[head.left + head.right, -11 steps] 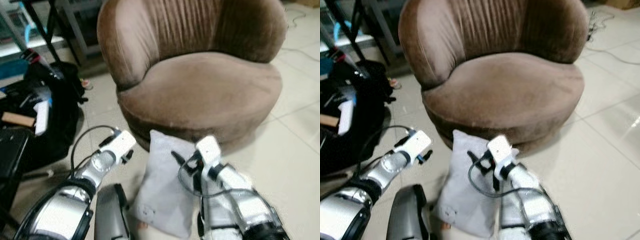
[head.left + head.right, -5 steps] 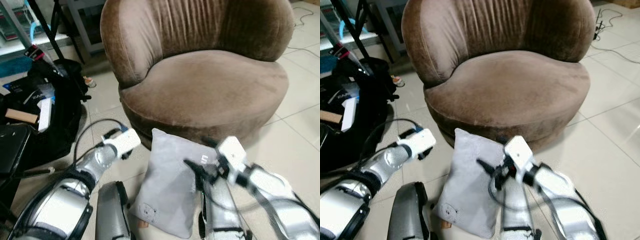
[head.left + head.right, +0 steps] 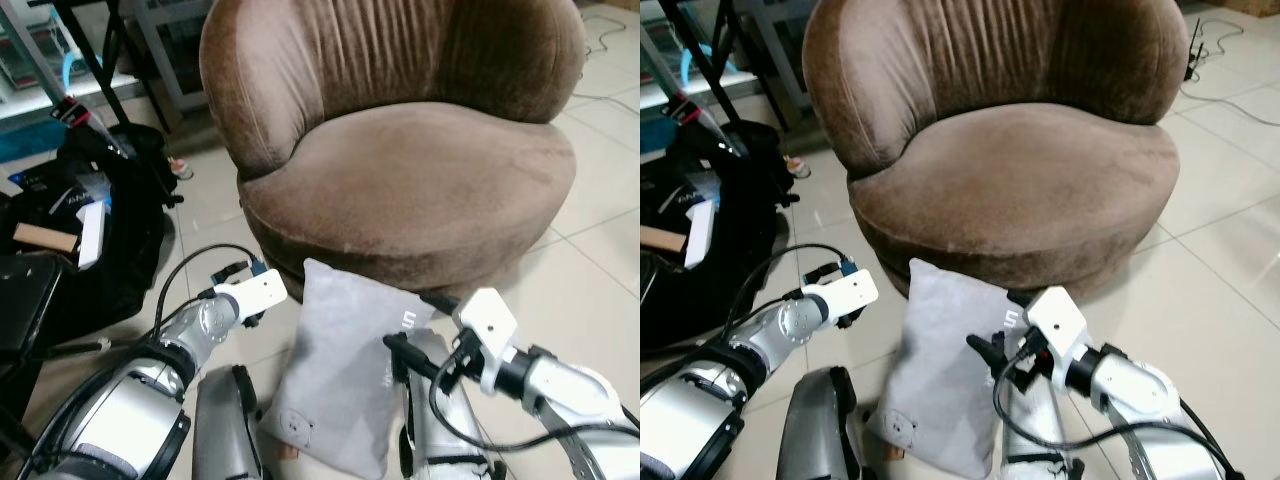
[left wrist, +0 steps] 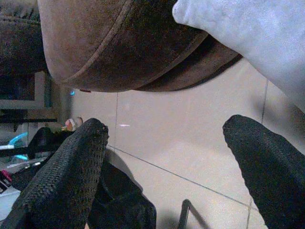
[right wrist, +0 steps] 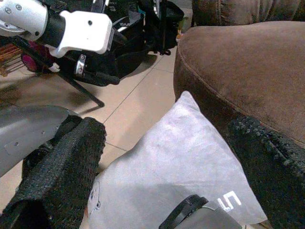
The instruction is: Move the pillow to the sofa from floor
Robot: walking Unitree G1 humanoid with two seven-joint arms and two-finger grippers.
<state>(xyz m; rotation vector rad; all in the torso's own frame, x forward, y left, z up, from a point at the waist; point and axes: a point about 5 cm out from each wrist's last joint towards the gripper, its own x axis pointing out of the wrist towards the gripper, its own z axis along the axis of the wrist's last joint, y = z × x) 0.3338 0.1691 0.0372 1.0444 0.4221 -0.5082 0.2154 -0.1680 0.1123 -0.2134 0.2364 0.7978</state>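
1. The pale grey square fabric pillow [image 3: 345, 380] stands on the tiled floor [image 3: 590, 270], leaning against the brown round velvet sofa [image 3: 420, 180].
2. The left claw [image 4: 167, 162] hovers beside the pillow, fingers apart.
3. The right claw [image 5: 167, 157] is spread wide over it.

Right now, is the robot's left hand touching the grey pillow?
Apart. In the left wrist view the left gripper has open jaws with only floor tiles between them, and the pillow lies beyond, clear of both fingertips.
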